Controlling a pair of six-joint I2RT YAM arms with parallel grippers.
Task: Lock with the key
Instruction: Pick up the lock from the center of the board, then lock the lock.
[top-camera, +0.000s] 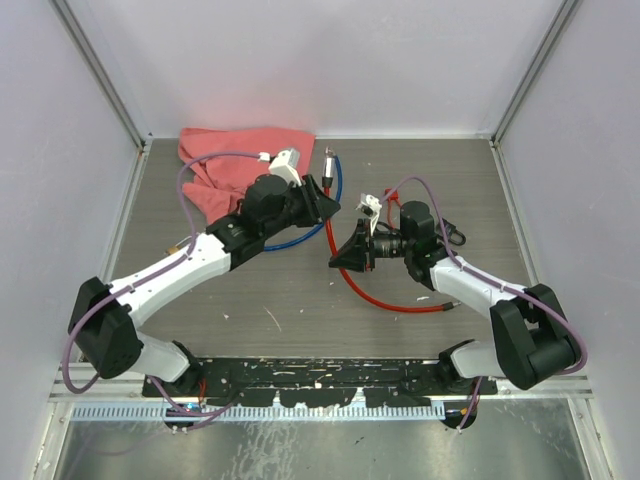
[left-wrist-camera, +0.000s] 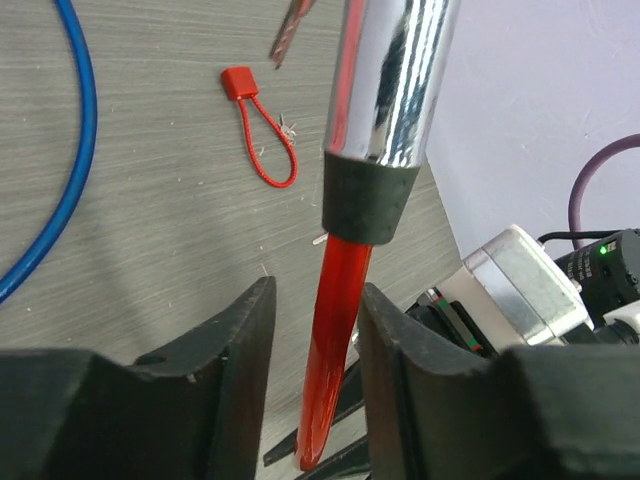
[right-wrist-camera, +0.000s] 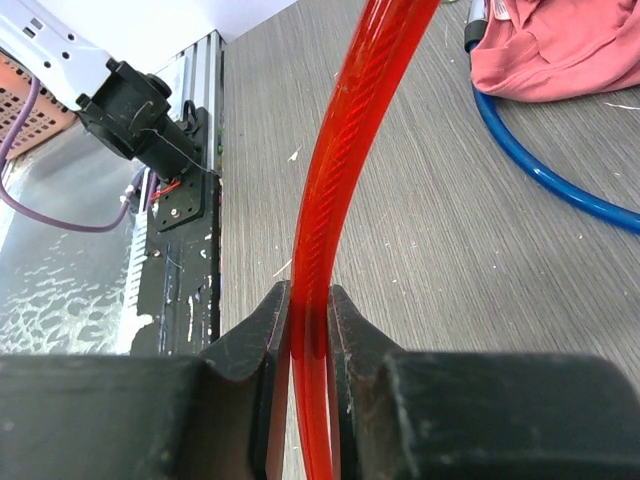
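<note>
**Handling.** The red cable (right-wrist-camera: 330, 180) is a plastic-sheathed cord. We judge it springy rather than limp, smooth enough to slide in a loose grip, and light. Its chrome barrel (left-wrist-camera: 390, 80) looks rigid, glossy and probably slippery. We advise gripping the sheath just below the black collar (left-wrist-camera: 370, 205), or the collar itself, not the polished metal.

**Appearance.** The sheath is translucent red with a fine spiral texture. It enters a matte black collar, above which the mirror-bright barrel rises out of the left wrist view.

**Location.** In the top view the cable sits just right of centre, held off the surface (top-camera: 300, 300) between both arms, with its slack curving toward 5 o'clock. A blue cable (top-camera: 300, 235) lies beside it, and a red cloth (top-camera: 230, 160) sits at 11 o'clock.

**Fingers.**
- The right fingers (right-wrist-camera: 262, 330) are clamped narrow on the red cable.
- The left fingers (left-wrist-camera: 245, 340) straddle the sheath below the collar with a visible gap on one side — parted, not gripping.

**Key.** We cannot pick out the key with confidence. A small red loop tag (left-wrist-camera: 262, 140) lies on the surface near the barrel.
</note>
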